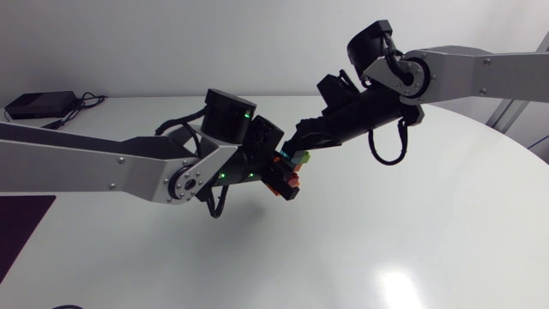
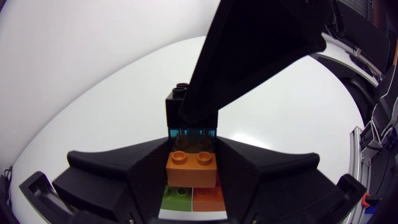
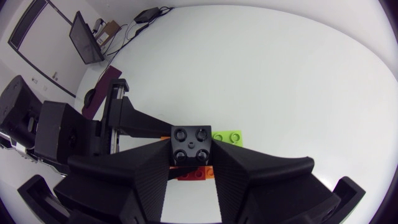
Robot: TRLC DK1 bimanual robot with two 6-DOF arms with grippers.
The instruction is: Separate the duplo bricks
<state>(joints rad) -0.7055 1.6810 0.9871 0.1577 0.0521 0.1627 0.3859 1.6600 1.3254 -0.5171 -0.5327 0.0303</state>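
Note:
A stack of duplo bricks hangs above the table between both arms. In the left wrist view my left gripper is shut on the orange brick. A green brick and a red brick sit deeper between its fingers. A clear blue brick and a black brick sit on the orange one. My right gripper is shut on the black brick, and the green brick shows beyond it. In the head view the left gripper and the right gripper meet at the stack.
A black box with cables lies at the table's back left corner. A dark purple mat lies at the left edge. The white table stretches below and to the right of the arms.

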